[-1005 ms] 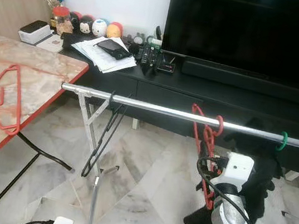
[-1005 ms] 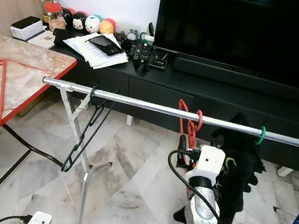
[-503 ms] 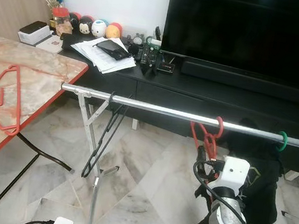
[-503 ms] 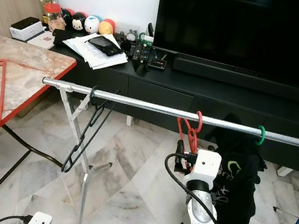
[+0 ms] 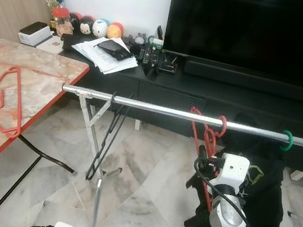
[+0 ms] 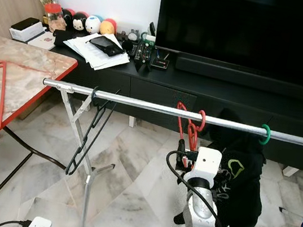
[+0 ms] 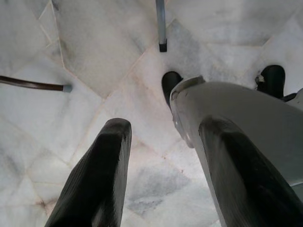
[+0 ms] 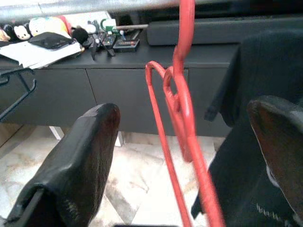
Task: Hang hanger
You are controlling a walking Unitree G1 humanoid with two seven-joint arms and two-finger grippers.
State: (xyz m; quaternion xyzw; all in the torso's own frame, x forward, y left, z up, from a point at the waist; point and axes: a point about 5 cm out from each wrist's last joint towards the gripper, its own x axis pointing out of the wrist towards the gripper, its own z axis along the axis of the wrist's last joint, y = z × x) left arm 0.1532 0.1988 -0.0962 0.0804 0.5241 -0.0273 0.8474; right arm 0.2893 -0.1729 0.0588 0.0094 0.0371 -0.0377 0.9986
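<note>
Head views, right of centre: the red thin plastic hanger [image 5: 210, 135] hangs by its hook on the long silver metal rail [image 5: 158, 109], its body dropping in front of the right arm.
Head views, right pincer: the right pincer [image 6: 182, 154] sits just below the rail, at the red hanger; the arm's white wrist block partly hides its fingers here.
Head views, neighbours: a black wire hanger [image 5: 108, 137] hangs further left on the rail; a black garment on a green hook [image 5: 288, 140] hangs to the right; a second red hanger [image 5: 5, 100] lies on the marble-topped desk with red edge [image 5: 55, 70] at far left.
Left wrist view: the left pincer [image 7: 163, 156] hangs idle over the pale marble floor [image 7: 104, 52], fingers spread, gripping nothing.
Right wrist view: the right pincer's two black fingers [image 8: 78, 156] stand wide apart on either side of the red hanger, with clear gaps, so it holds nothing.
Handling, my judgement: the hanger looks light, thin and springy, likely to swing on the smooth rail; take it by the neck just under the hook.
Progress, my judgement: hook over rail, so the hanging looks done.
</note>
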